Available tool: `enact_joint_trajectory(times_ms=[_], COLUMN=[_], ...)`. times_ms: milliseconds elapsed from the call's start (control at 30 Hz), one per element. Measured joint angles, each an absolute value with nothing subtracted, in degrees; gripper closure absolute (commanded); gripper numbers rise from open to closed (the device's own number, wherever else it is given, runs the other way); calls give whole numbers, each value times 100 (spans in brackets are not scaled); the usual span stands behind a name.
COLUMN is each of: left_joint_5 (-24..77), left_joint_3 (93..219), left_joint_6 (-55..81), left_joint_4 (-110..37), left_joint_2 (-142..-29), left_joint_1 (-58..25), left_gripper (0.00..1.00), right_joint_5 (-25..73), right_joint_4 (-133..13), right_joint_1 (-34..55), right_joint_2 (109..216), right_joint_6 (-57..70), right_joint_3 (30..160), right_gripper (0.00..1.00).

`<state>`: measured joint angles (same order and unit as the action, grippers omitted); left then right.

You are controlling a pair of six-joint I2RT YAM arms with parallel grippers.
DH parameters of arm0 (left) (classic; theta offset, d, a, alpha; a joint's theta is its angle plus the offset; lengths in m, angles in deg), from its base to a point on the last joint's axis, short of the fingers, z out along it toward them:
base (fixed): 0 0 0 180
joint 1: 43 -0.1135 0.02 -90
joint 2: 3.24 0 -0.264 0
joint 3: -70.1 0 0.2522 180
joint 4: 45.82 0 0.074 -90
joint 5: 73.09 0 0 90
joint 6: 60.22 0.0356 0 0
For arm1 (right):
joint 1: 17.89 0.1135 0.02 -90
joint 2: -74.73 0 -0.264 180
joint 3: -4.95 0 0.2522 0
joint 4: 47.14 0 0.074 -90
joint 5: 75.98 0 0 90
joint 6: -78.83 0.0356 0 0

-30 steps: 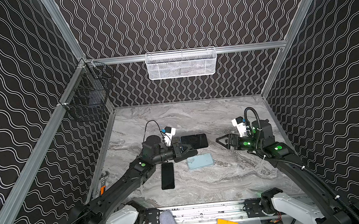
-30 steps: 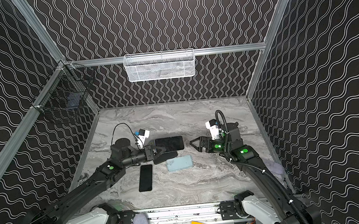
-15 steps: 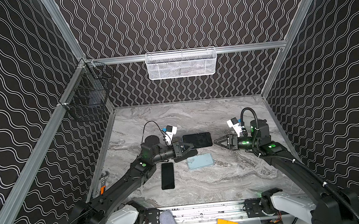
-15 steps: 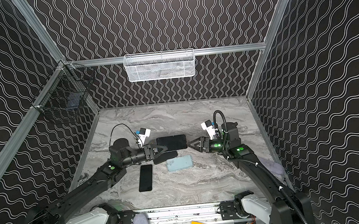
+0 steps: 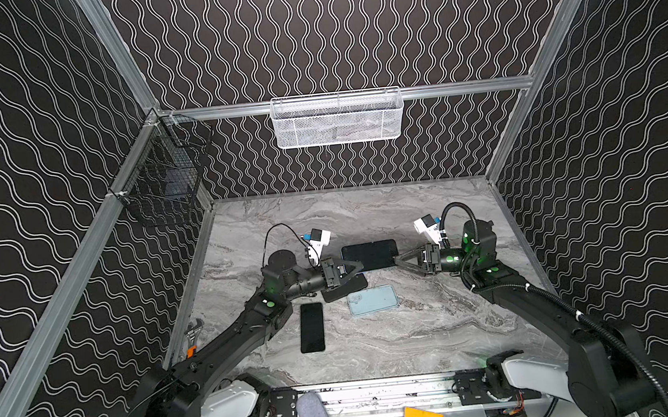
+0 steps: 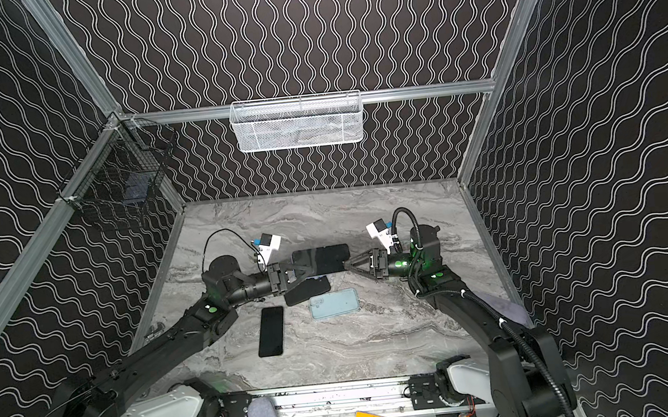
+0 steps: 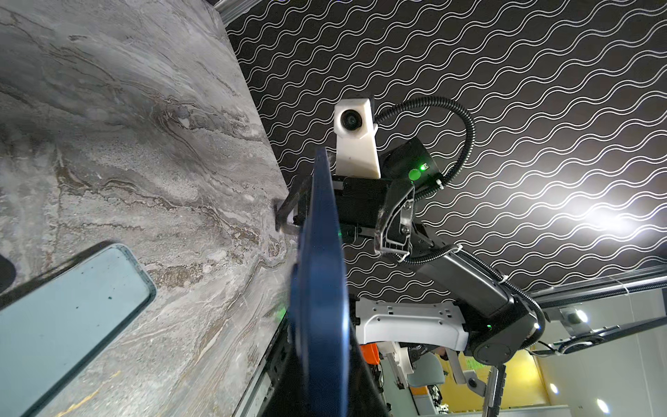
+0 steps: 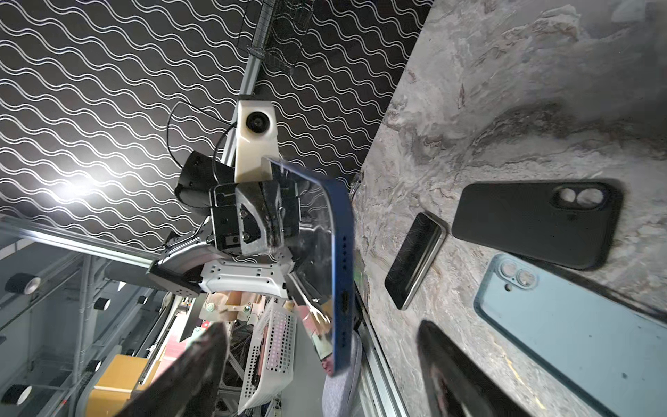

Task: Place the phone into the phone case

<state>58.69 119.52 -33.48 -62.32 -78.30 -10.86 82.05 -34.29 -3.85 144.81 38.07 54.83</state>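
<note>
Nearest lie a black phone (image 5: pixel 311 327), a pale blue case (image 5: pixel 373 300), a black case (image 5: pixel 350 288). Beyond, the left gripper (image 5: pixel 354 267) clamps the blue phone (image 5: pixel 370 254) aloft; the right gripper (image 5: pixel 397 259), jaws parted, straddles its free end. Seemingly a handover: next, close squarely.

In the left wrist view the blue phone (image 7: pixel 319 289) is blurring close to the lens, running off the picture's edge and hiding the jaws of the left gripper (image 5: pixel 355 269) that are clamping it, while the light blue case (image 7: pixel 65 317) is being cut off at a corner. In the right wrist view the fingers (image 8: pixel 195 364) of the right gripper (image 8: pixel 321 339) are showing only as dark blurs cut by the edge, and in both top views the left gripper is covering part of the black case (image 5: pixel 350 289).
</note>
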Motion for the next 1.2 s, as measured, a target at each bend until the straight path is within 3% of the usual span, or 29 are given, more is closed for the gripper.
enact_joint_trajectory(times_ms=[433, 733, 933, 1200], left_joint_5=[6059, 6096, 6129, 6207], left_joint_3=[11952, 11952, 11952, 11963], left_joint_6=[-3494, -3567, -3586, -3606], left_joint_4=[-6586, -6683, -6781, -7021], left_joint_2=[-7970, -8029, -8042, -8093], left_joint_1=[-1086, -1086, -1086, -1084], left_gripper=[100, 100, 100, 100], right_joint_5=[8535, 8588, 8583, 8516], right_joint_4=[-564, 1113, 1106, -371], right_joint_1=[-326, -284, -217, -140], right_joint_2=[15310, 15777, 15749, 15321], right_joint_6=[5813, 7022, 7009, 6008], right_joint_3=[5341, 5321, 5325, 5537], right_gripper=[47, 59, 68, 84])
